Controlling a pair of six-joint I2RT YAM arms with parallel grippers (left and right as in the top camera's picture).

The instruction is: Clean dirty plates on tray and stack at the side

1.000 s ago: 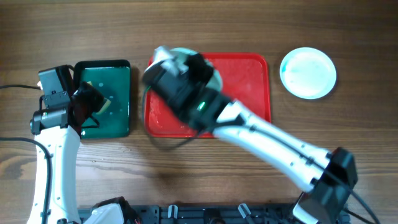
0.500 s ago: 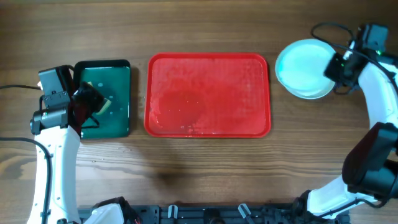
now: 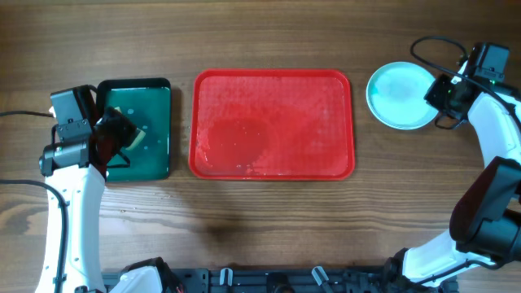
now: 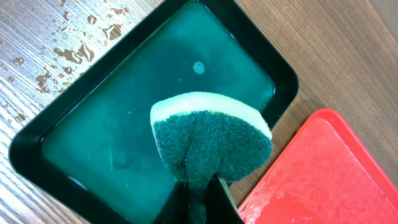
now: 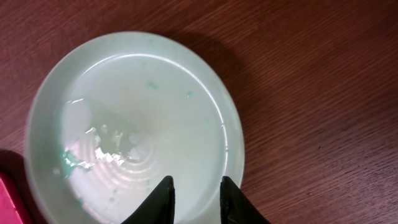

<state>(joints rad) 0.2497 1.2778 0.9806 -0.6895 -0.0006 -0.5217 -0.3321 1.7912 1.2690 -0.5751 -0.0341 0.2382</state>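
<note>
1. The turquoise plate (image 3: 399, 96) sits on another plate. It is to the right of the red tray (image 3: 273, 124) and does not touch it.
2. The right end effector (image 3: 444, 92) is at the plate's right edge.
3. In the right wrist view, its two fingers (image 5: 163, 194) are spread a little over the plate's rim. Nothing is between them.
4. The plate looks wet and has small teal specks on it.
5. The left end effector (image 4: 200, 198) pinches a green sponge (image 4: 211, 140) over the dark green tray (image 4: 112, 137). That tray lies just left of the red tray.
</note>
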